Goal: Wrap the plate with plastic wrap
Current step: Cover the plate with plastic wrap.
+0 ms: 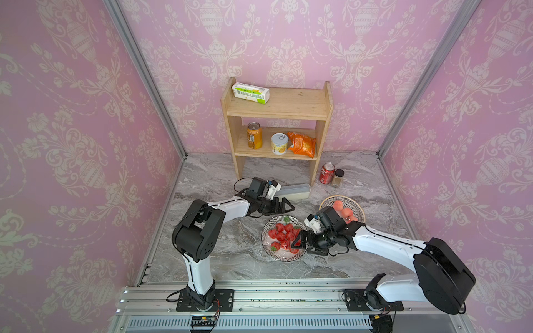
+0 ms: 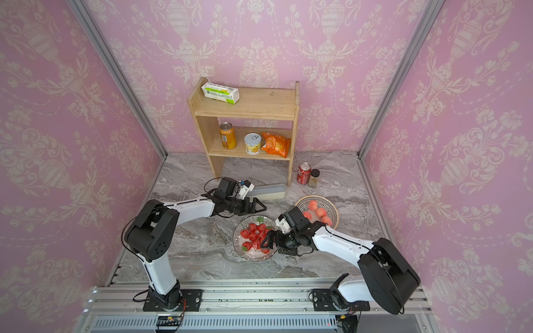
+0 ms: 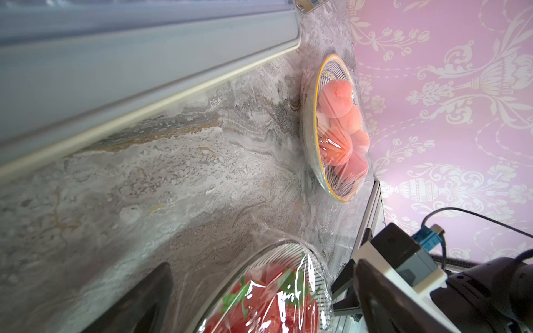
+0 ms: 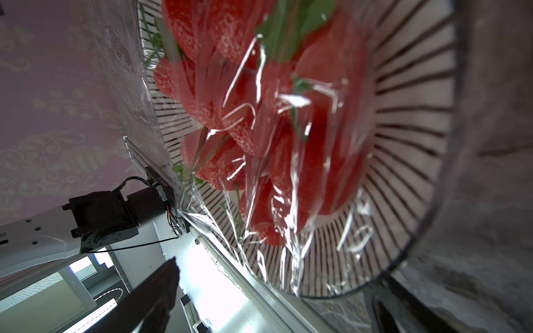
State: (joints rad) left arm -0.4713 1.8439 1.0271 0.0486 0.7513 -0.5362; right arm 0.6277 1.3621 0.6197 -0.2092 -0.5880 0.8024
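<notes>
The plate [image 1: 263, 238] [image 2: 235, 239] is striped, holds strawberries and sits mid-table. Clear crinkly plastic wrap [image 4: 288, 161] [image 3: 274, 299] lies stretched over it, down past the rim [image 4: 403, 129]. The wrap's cream dispenser box [image 1: 294, 191] [image 2: 269, 191] lies behind the plate. My left gripper [image 1: 288, 206] [image 2: 259, 207] [image 3: 264, 266] hovers open just above the plate's far edge, next to the box. My right gripper [image 1: 298, 243] [image 2: 266, 243] [image 4: 274, 285] stands open over the plate's right side with nothing between its fingers.
A second plate [image 1: 326, 201] with peaches, also under film, sits to the right rear. A wooden shelf [image 1: 277, 115] at the back carries a white-and-green carton [image 1: 250, 92], an orange can [image 1: 254, 135], a tin [image 1: 279, 143] and a snack bag [image 1: 301, 144]. A red can [image 1: 326, 173] and spice jar [image 1: 337, 178] stand beside it.
</notes>
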